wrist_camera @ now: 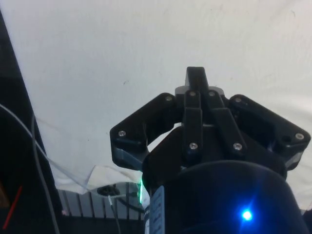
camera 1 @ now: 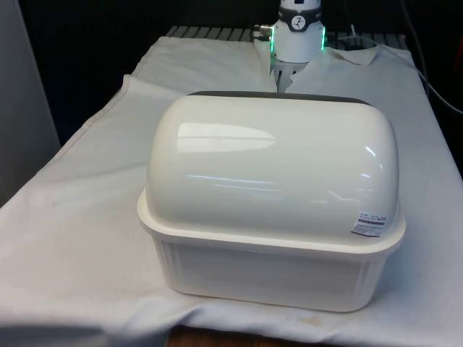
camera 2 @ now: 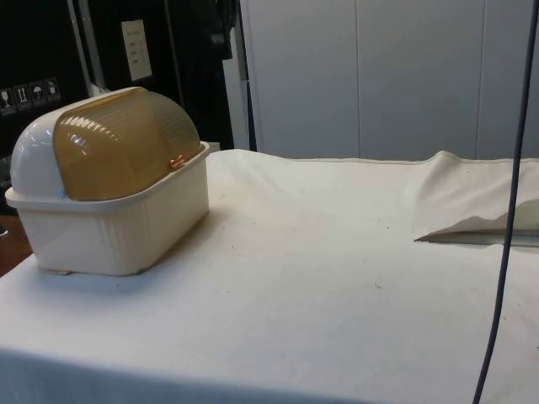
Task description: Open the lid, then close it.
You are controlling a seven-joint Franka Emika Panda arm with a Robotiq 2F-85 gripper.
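One bread box [camera 1: 271, 210] sits at the near end of the table, its cream back turned to the front camera and blocking most of the cloth behind it. From the side its one amber ribbed lid [camera 2: 126, 143] is pulled fully down — closed, with a small handle [camera 2: 176, 162] at the lower edge. The white cloth [camera 2: 320, 252] beyond it lies bare, wrinkled at the far end, where the robot base [camera 1: 298, 32] stands. A dark cable [camera 2: 505, 244] hangs down on the side view's right. The one gripper [wrist_camera: 196, 78] hangs above bare cloth, holding nothing — fingers pressed together.
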